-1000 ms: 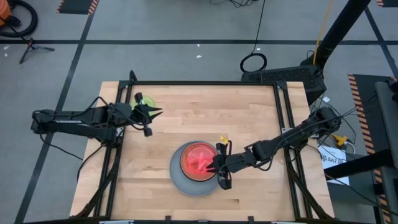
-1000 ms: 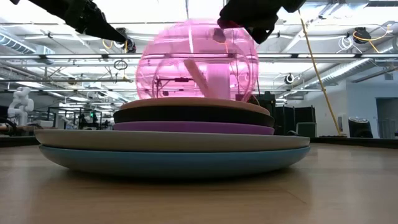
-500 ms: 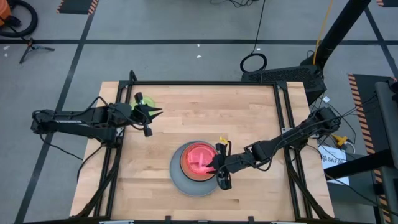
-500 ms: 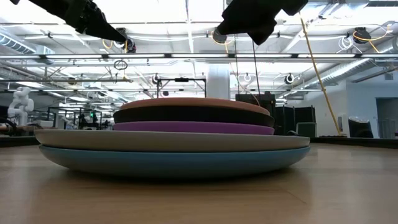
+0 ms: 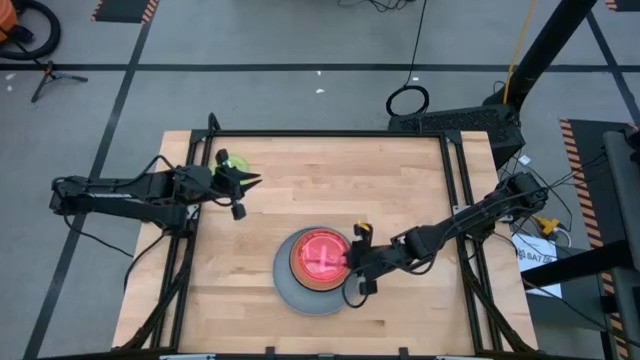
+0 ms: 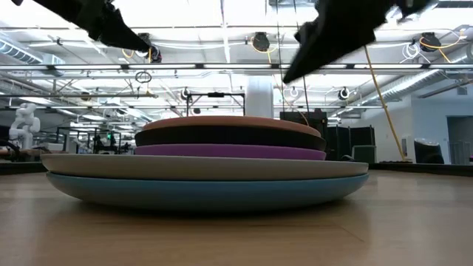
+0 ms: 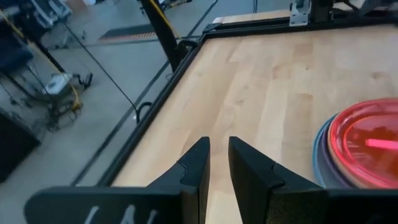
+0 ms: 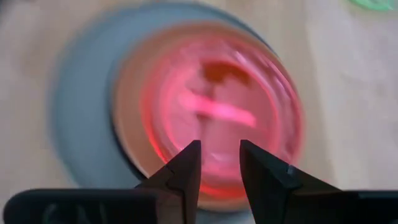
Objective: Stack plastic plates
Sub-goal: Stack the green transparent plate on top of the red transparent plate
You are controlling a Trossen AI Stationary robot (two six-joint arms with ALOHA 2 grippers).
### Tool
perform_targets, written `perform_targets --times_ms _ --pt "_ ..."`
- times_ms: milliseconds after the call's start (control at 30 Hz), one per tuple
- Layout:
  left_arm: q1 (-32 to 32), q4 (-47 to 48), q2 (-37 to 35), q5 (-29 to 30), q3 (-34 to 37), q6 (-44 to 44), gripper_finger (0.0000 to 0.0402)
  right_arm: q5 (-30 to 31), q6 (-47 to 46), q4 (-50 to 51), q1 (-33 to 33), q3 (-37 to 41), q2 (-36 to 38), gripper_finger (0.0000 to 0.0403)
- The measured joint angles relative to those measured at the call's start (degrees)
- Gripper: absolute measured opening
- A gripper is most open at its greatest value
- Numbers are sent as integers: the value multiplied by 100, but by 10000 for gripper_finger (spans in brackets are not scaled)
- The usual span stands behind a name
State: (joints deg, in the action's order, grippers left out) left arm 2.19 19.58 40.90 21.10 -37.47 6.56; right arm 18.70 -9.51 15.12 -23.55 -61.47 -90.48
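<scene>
The right gripper (image 5: 354,262) is seen with its fingers parted and nothing between them, just beside the edge of the round stack of plates (image 5: 318,268). Directly ahead of it, a translucent red-pink plate (image 5: 321,257) lies flat on top of the smooth, layered pile. The left gripper (image 5: 243,190) is held over the pale wooden table (image 5: 400,190), holding nothing, fingers narrowly parted; a neon green plate (image 5: 237,161) lies just behind it.
</scene>
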Motion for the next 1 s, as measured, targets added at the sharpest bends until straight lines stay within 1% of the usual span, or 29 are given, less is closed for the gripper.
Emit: perform_targets --times_ms 100,233,400,500,567,667,800,1000 --pt "69 24 74 10 0 -572 67 485 35 607 -2 1 -1 102" --pt "309 220 304 379 0 -1649 67 1026 68 1284 0 4 87 102" --pt "890 1176 842 496 0 -3053 67 1616 340 1610 25 4 375 102" --pt "1310 1833 1297 501 0 -3867 67 1773 472 1644 36 4 665 102" --pt "1579 2251 1626 492 0 -4215 67 1777 522 1643 37 4 858 102" --pt "1921 2492 2127 307 0 -4393 67 1774 528 1643 33 4 1143 102" --pt "2212 2220 2682 -20 -8 -4205 67 1774 475 1635 33 4 1441 102" --pt "2492 2232 3362 -52 -223 -4119 67 1735 303 1660 22 4 1521 102"
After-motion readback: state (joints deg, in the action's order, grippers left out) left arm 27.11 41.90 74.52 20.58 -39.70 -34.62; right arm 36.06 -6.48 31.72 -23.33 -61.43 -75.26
